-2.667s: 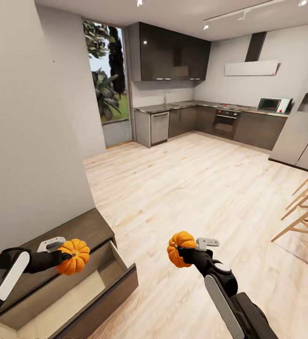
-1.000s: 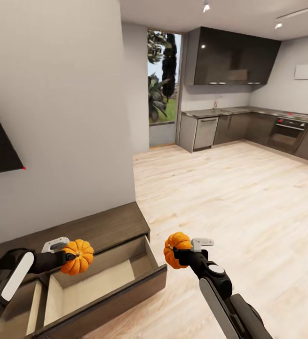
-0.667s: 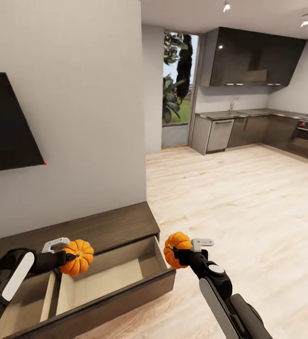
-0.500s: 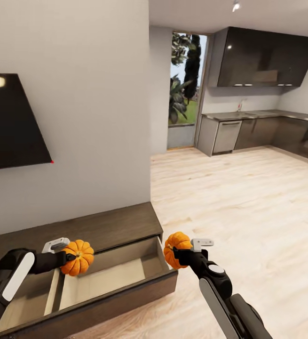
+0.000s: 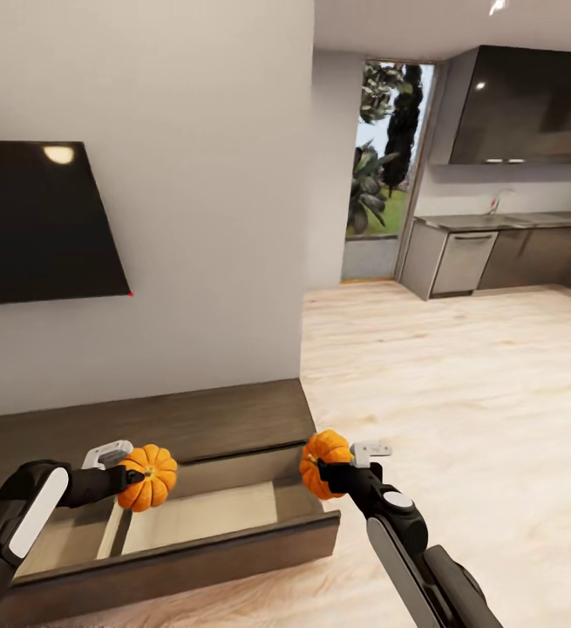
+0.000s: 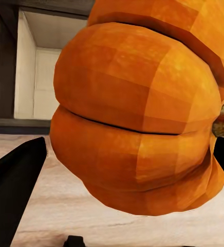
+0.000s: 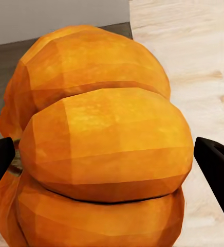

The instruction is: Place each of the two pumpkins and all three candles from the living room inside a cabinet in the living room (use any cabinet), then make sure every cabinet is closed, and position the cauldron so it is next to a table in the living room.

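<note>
Each gripper is clamped on 1 pumpkin, left (image 5: pixel 146 478) over the open drawer (image 5: pixel 193 515), right (image 5: pixel 323 463) at its 3 o'clock end: lower both inside before releasing.

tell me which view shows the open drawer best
Head view: the whole open drawer shows, pale inside, under both pumpkins. The left wrist view catches a corner of it behind its pumpkin; the right wrist view gives mostly pale floor behind its own.
</note>
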`<state>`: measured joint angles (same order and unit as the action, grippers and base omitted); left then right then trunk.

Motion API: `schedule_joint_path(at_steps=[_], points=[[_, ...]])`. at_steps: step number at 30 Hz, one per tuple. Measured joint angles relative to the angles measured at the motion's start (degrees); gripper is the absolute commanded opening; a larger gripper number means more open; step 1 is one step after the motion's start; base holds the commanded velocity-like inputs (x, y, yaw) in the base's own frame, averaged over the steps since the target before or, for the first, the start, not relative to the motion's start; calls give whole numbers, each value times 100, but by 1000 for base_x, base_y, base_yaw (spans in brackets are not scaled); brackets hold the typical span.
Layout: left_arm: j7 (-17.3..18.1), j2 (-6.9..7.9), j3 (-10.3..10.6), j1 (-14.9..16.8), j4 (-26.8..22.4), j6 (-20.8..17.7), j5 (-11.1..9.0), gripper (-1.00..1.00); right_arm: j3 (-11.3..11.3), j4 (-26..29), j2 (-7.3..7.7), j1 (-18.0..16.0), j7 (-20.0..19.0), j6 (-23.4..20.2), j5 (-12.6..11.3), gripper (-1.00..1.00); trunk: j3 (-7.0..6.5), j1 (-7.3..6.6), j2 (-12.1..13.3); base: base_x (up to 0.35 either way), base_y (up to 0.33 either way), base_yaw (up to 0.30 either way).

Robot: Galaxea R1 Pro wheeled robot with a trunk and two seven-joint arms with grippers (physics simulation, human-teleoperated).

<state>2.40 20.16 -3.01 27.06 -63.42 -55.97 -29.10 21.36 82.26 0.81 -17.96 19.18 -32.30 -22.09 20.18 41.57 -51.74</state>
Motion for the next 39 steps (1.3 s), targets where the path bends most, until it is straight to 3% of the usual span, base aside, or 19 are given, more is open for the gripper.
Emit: schedule_joint_path(at_steps=[20, 29, 39], points=[[-2, -2, 9, -1, 0, -1, -15, -100, 18, 0, 9, 0, -11, 173, 8, -100, -47, 1, 0, 104, -68, 248], [-2, -2, 10, 0, 2, -1, -34, -100, 15, 1, 10, 3, -11, 174, 5, -100, -49, 2, 0, 5, -2, -3], [-2, -3, 12, 1, 3, -1, -38, -100, 17, 9, 10, 2, -14, 173, 6, -100, -60, 1, 0, 139, 5, -247]])
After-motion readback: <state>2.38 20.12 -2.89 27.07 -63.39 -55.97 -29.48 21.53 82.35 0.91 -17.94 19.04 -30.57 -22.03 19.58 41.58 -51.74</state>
